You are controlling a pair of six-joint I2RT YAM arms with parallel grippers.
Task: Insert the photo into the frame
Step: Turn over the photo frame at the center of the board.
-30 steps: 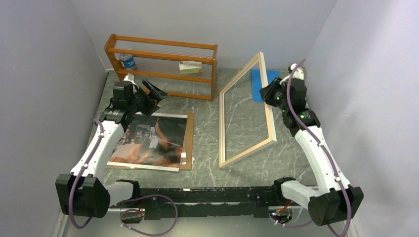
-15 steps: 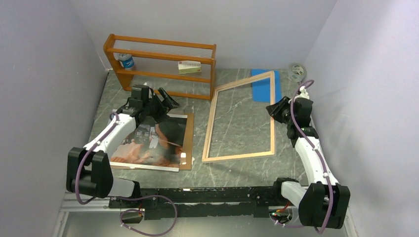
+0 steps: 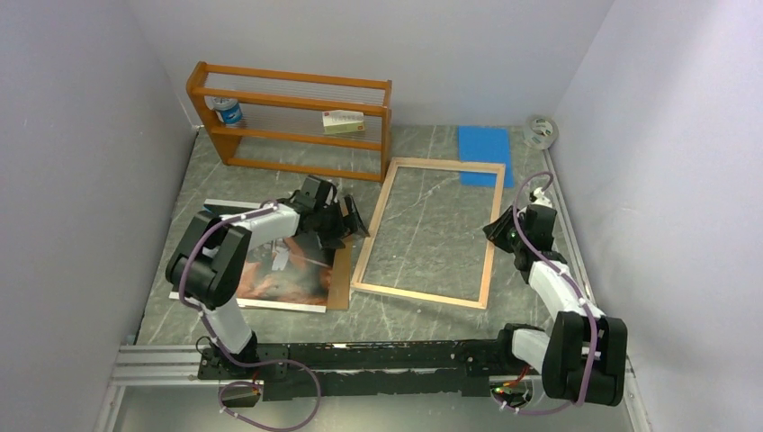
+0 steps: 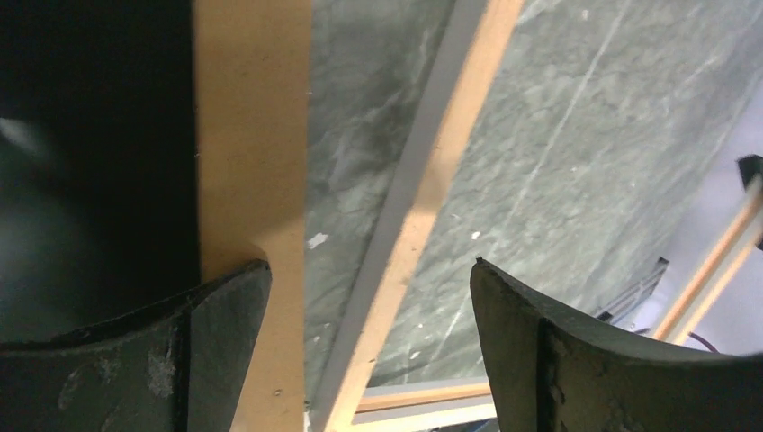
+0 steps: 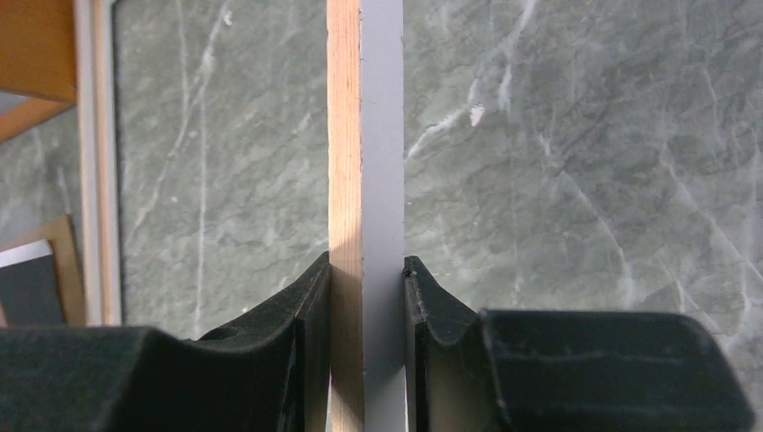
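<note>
Thin light-wood rectangular frame (image 3: 418,297) right of glossy dark photo (image 3: 288,274), right gripper (image 5: 367,288) pinching its right rail, left gripper (image 4: 369,279) spread wide, empty

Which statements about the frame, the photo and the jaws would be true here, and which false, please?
1. The right jaws are shut on the thin light-wood rectangular frame. True.
2. The left jaws grip the glossy dark photo. False: they stand open, holding nothing.
3. The photo lies inside the frame. False: it lies on a brown board left of it.
4. A flat blue sheet lies by the frame's far right corner. True.
</note>
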